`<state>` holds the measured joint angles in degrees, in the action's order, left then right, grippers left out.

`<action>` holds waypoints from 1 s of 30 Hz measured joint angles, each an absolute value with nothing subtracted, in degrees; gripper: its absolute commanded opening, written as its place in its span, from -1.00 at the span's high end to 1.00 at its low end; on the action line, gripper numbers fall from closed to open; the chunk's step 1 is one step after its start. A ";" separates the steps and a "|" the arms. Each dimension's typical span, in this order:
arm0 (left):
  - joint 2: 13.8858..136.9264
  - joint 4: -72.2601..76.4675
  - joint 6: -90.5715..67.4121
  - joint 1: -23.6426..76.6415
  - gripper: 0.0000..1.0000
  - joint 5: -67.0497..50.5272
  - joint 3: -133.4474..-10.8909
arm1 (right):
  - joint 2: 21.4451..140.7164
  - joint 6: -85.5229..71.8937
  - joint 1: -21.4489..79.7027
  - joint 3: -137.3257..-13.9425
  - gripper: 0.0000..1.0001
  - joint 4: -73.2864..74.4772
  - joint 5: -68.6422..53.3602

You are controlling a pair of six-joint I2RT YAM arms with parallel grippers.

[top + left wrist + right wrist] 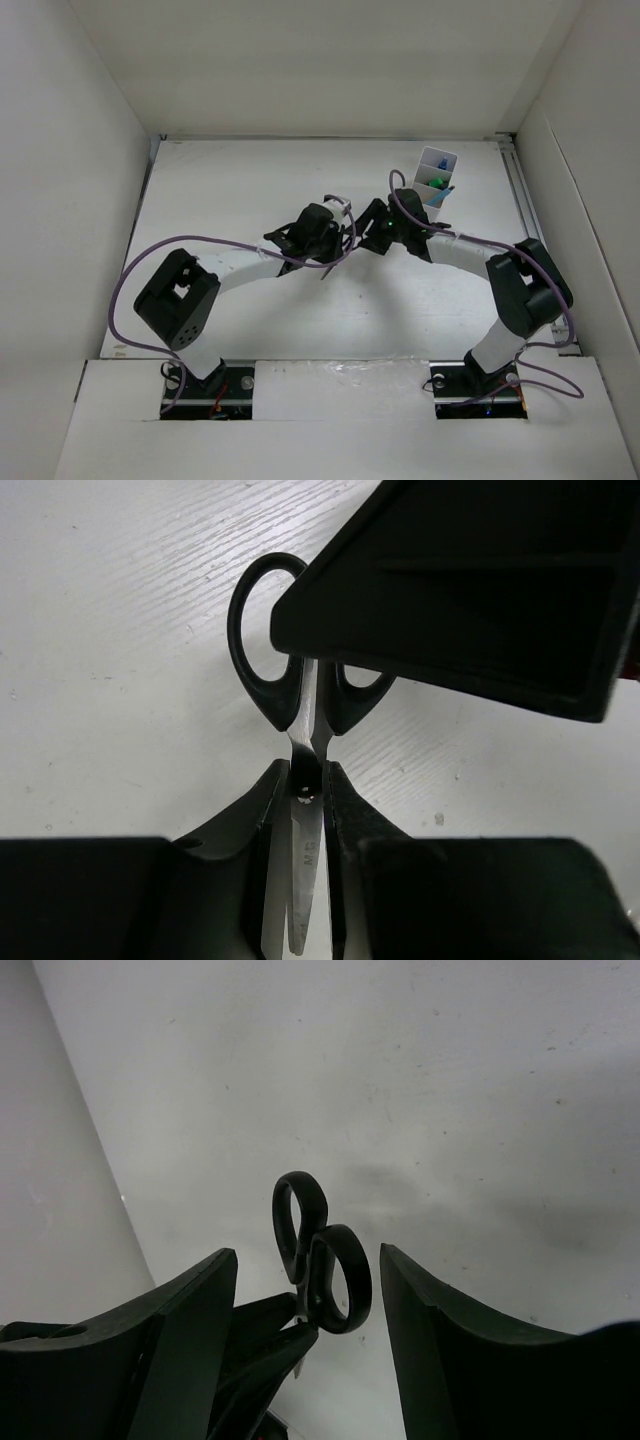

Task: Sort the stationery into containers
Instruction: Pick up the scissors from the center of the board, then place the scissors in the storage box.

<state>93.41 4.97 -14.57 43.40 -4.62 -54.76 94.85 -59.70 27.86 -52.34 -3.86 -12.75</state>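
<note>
**A:** What are your two grippers doing at this moment?

**B:** My left gripper point(306, 785) is closed on the scissors point(308, 715). I hold them by the steel blades, close to the pivot. My right gripper point(305, 1255) is open. Its two fingers stand one on each side of the black handle loops, and I see no contact with them yet.

**A:** Which way do the scissors lie?

**B:** Their long axis runs from my left jaws straight toward the right gripper, with the handles in front. The blade tips point back, past my left fingers. In the top view the two grippers meet almost nose to nose over the middle of the table point(230, 190). I cannot tell how high above it the scissors are.

**A:** So which arm should go on with them?

**B:** The right one, I think. The white divided organizer point(437, 172) stands at the far right, just behind my right arm and well apart from my left one. Something green and something blue are already standing inside it.

**A:** What does the next move depend on?

**B:** On the line of the handles. The loops must sit squarely between my right fingers before I close them. My left jaws should open only after that. If the right fingers close on one loop only, the scissors may turn or slip.
</note>
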 measured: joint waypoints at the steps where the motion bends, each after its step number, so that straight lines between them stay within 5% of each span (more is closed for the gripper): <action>1: 93.12 4.95 -14.63 43.40 1.00 -4.89 -54.76 | 94.85 -59.68 27.90 -52.34 -0.26 -3.99 -13.08; 6: 91.90 5.43 -15.11 43.40 1.00 -6.02 -54.76 | 94.85 -59.24 28.10 -52.34 0.21 -4.82 -14.17; 7: 91.64 5.54 -15.16 43.40 1.00 -6.07 -54.76 | 94.85 -59.22 28.14 -52.34 0.47 -4.91 -14.24; 11: 90.98 5.74 -15.59 43.40 0.92 -6.42 -54.72 | 94.74 -59.59 28.21 -52.31 0.99 -6.02 -14.68; 12: 90.89 5.87 -15.73 43.40 0.76 -6.48 -54.65 | 94.72 -59.57 28.21 -52.29 1.00 -6.02 -14.66; 13: 90.85 6.20 -15.79 43.38 0.40 -6.50 -54.46 | 94.63 -59.57 28.21 -52.29 1.00 -6.04 -14.55; 16: 89.86 6.81 -16.47 43.40 -0.13 -6.35 -53.84 | 94.24 -59.59 28.21 -52.27 1.00 -6.02 -13.76; 17: 89.27 7.05 -16.32 43.40 -0.84 -6.17 -53.65 | 94.04 -59.59 28.21 -52.27 1.00 -6.00 -13.32; 18: 88.53 7.22 -16.23 43.42 -0.99 -5.98 -53.47 | 93.78 -59.77 28.21 -52.27 1.00 -6.00 -12.67; 30: 76.09 13.56 -16.82 43.11 -1.00 -1.02 -47.55 | 87.88 -59.57 25.76 -60.86 1.00 4.34 14.35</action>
<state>76.09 13.56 -16.82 43.11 -1.02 -47.55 87.88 -59.57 25.76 -60.86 4.34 14.35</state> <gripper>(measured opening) 0.997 0.199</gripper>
